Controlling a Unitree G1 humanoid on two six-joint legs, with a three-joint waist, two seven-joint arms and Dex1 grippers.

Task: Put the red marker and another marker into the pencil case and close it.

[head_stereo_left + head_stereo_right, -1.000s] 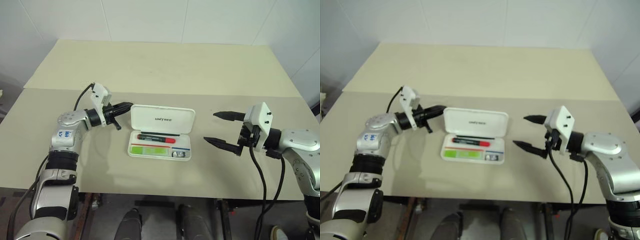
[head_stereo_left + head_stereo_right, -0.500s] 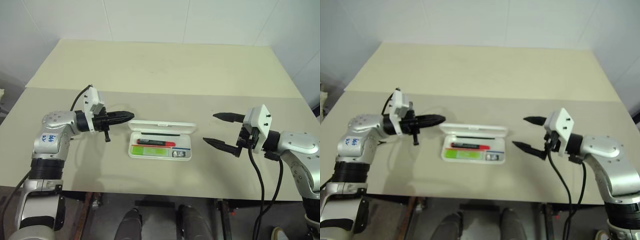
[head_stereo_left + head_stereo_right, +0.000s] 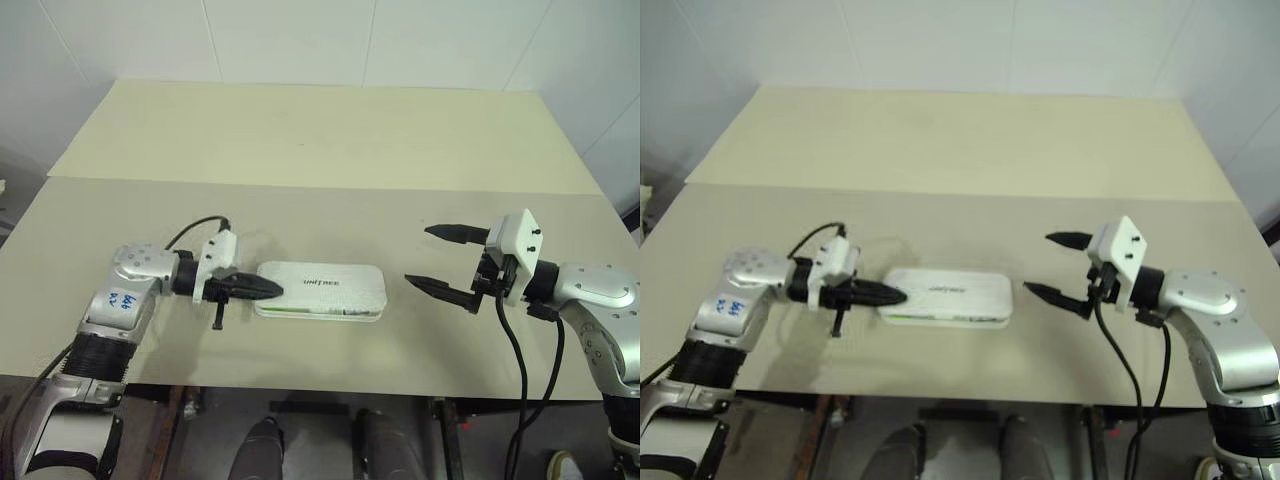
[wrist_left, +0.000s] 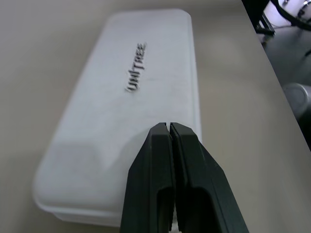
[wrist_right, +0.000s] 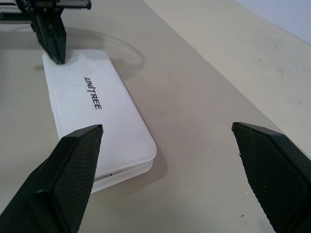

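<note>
Our left gripper [image 3: 272, 291], fingers pressed together and empty, reaches level from the left, tips over the left end of the flat white hard plastic pencil case [image 3: 325, 291], lid down mid-table. Our right gripper [image 3: 432, 256] hovers wide apart, empty, near its right.

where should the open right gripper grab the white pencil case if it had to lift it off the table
Probably across the short width near the end facing the right gripper, coming from above. The pencil case lies flat with its lid down; its long edges are straight and parallel, its corners rounded. The shut left gripper sits on the far end, so that end is crowded.
</note>
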